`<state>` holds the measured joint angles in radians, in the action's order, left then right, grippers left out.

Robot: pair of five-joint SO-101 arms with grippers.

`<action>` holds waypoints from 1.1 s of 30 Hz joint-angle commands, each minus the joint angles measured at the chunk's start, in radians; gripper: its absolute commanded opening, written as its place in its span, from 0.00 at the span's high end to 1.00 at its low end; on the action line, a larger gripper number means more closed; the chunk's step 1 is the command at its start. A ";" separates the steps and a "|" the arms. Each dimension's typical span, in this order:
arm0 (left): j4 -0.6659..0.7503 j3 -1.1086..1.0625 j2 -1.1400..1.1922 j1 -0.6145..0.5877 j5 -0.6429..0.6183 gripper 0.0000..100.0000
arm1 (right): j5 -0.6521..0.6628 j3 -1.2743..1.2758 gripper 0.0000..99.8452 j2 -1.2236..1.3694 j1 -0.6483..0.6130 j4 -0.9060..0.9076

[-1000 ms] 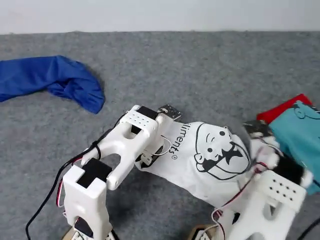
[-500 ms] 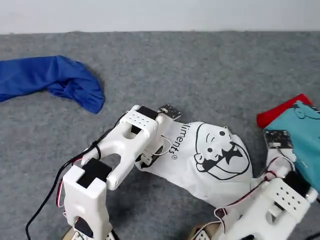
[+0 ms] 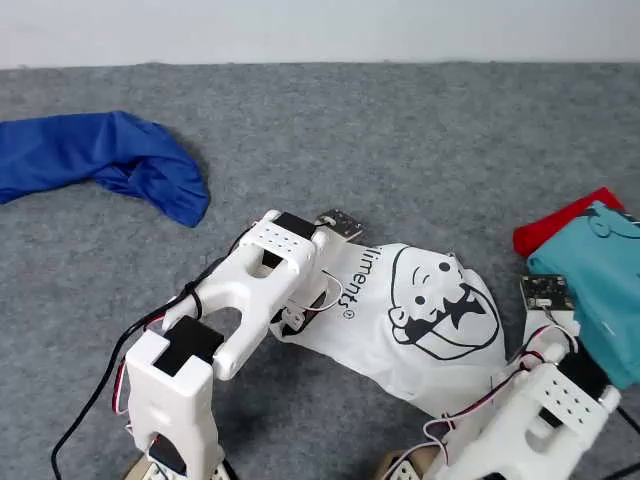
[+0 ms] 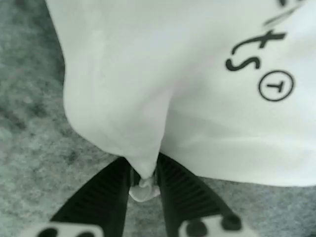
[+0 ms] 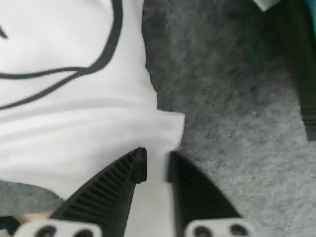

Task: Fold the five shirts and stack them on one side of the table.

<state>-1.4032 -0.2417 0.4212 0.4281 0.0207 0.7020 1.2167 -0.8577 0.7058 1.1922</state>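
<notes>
**One robot arm pinching a white shirt and the other closing on its opposite end on a grey table**

In the high view, a crumpled blue shirt (image 3: 110, 160) is lying at 10 o'clock on the grey table (image 3: 400, 130), with its left end running off the picture's edge. It is well apart from everything else.

Further right, the left arm (image 3: 250, 290) is reaching up from 7 o'clock to the near-left end of the white shirt (image 3: 420, 310). From above, the arm's own body is covering its jaws. The left wrist view is showing them clearly: the left gripper (image 4: 144, 174) is pressed together on a raised fold of the white cloth, with lettering (image 4: 256, 54) lying beyond it.

The white shirt is lying just below the table's centre, print side up. Its long axis is running from 10 o'clock to 4 o'clock. The cartoon face (image 3: 445, 305) is sitting toward the right half, and the lettering is sitting toward the left.

The right arm (image 3: 540, 410) is coming up from 5 o'clock. Its wrist is hiding the shirt's near-right corner from above. The right wrist view is showing the right gripper (image 5: 157, 165) closing on a strip of that white corner, with bare grey table just beside it.

At 3 o'clock, a teal shirt (image 3: 600, 280) is lying on top of a red shirt (image 3: 560, 225). Both are being cut off by the right edge, and whether they are folded is hard to make out.
</notes>
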 commanded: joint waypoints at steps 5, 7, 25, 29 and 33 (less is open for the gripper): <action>0.017 -0.012 0.035 -0.005 0.017 0.99 | 0.034 -0.058 0.99 -0.012 0.002 -0.013; 0.009 0.016 0.034 -0.012 0.017 0.99 | 0.023 -0.129 0.99 -0.012 0.002 -0.015; -0.351 0.584 -0.454 -0.367 0.015 0.99 | -0.399 -0.753 0.99 -0.012 -0.394 -0.177; -0.350 0.519 -0.557 -0.359 0.015 0.99 | -0.397 -0.864 0.99 -0.004 -0.472 -0.124; -0.350 0.387 -0.580 -0.361 0.015 0.99 | -0.397 -0.720 0.99 0.025 -0.535 -0.031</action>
<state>-1.7407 0.2094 -0.1097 0.0783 0.0253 0.3153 0.4281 -0.8531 0.2179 1.1247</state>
